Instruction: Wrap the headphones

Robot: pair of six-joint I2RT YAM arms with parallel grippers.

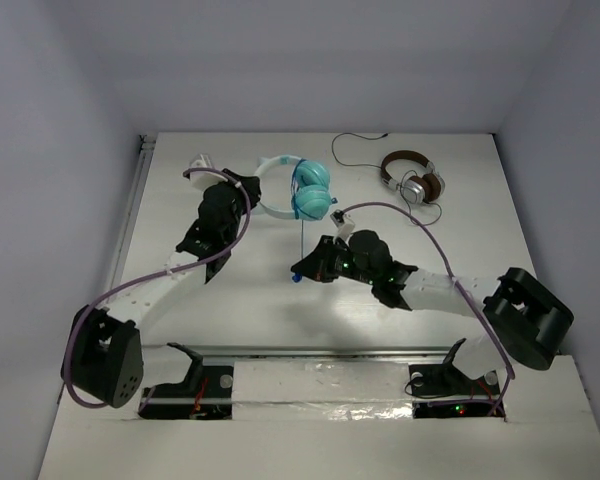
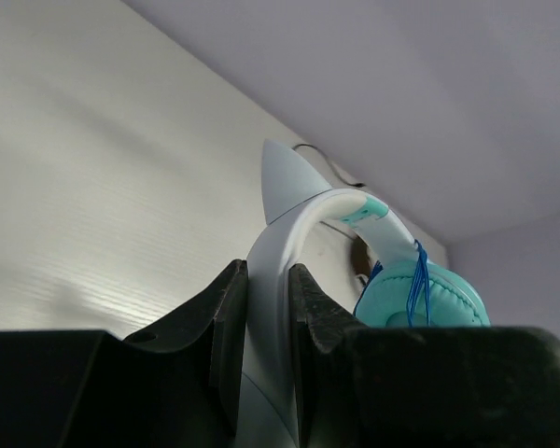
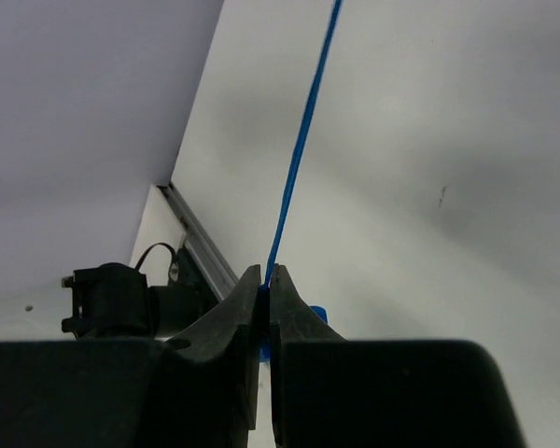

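Note:
The teal headphones (image 1: 310, 195) are held up off the table at the back centre, with their white headband (image 1: 270, 185) arching to the left. My left gripper (image 1: 244, 188) is shut on the headband (image 2: 273, 308), whose ear-like point (image 2: 282, 177) rises above the jaws; the teal cups (image 2: 420, 299) show to the right with blue cable turns over them. The thin blue cable (image 1: 302, 245) runs taut from the cups down to my right gripper (image 1: 302, 268), which is shut on the cable (image 3: 303, 140) near its blue tip (image 3: 317, 315).
Brown-and-silver headphones (image 1: 412, 180) with a dark cable (image 1: 355, 150) lie at the back right. White walls close in the table on the left, back and right. A metal rail (image 1: 340, 352) runs along the near edge by the arm bases.

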